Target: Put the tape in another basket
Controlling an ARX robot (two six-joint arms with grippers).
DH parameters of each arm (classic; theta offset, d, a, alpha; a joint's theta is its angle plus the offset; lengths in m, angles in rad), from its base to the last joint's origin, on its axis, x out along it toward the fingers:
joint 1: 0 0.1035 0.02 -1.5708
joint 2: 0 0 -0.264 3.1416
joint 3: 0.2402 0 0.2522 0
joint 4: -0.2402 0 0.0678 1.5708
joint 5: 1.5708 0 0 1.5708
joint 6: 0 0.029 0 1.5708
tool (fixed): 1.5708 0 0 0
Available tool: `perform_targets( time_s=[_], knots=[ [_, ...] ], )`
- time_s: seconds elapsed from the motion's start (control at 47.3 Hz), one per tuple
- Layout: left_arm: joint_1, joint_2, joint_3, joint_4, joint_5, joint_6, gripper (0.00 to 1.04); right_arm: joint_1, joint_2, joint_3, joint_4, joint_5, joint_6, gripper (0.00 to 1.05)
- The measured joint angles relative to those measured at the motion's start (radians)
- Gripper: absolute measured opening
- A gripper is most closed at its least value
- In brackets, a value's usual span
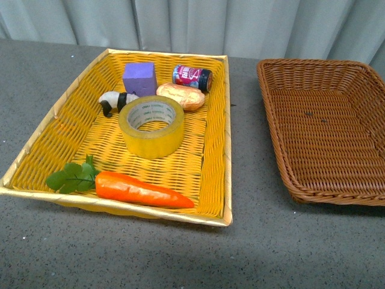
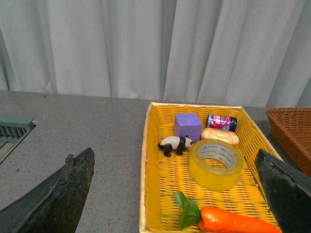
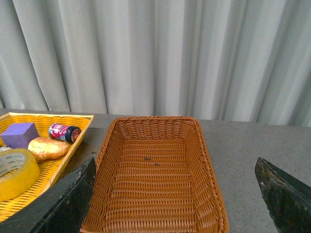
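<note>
The tape (image 1: 151, 126) lies flat, hole upward, about in the middle of the yellow basket (image 1: 227, 138) on the grey worktop (image 1: 252, 253). Seen from the front, the carrot (image 1: 141, 189) is at 6 o'clock from it, the toy panda (image 1: 114, 101) at 10 o'clock, the purple block (image 1: 139, 78) at 12 o'clock, and the bread roll (image 1: 180, 96) and the small can (image 1: 192, 77) at 1 o'clock. The tape perhaps touches the panda, but this angle does not let me be sure. The brown basket (image 1: 274, 120) stands apart at 3 o'clock from the yellow one. The left gripper (image 2: 173, 158) is spread wide and holds nothing; the tape (image 2: 216, 164) shows ahead between its fingers (image 2: 68, 194), untouched. The right gripper (image 3: 175, 165), also spread wide, faces the brown basket (image 3: 104, 160), with the tape (image 3: 14, 174) well off to its side.
</note>
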Motion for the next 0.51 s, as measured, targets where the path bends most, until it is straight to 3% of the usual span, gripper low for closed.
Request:
perform_targets(
  time_s=[0.507],
  knots=[
    [0.0,0.0,0.0,0.0,0.0,0.0,0.98,0.0,0.0,0.0,0.0,0.0,0.0,0.96]
  ],
)
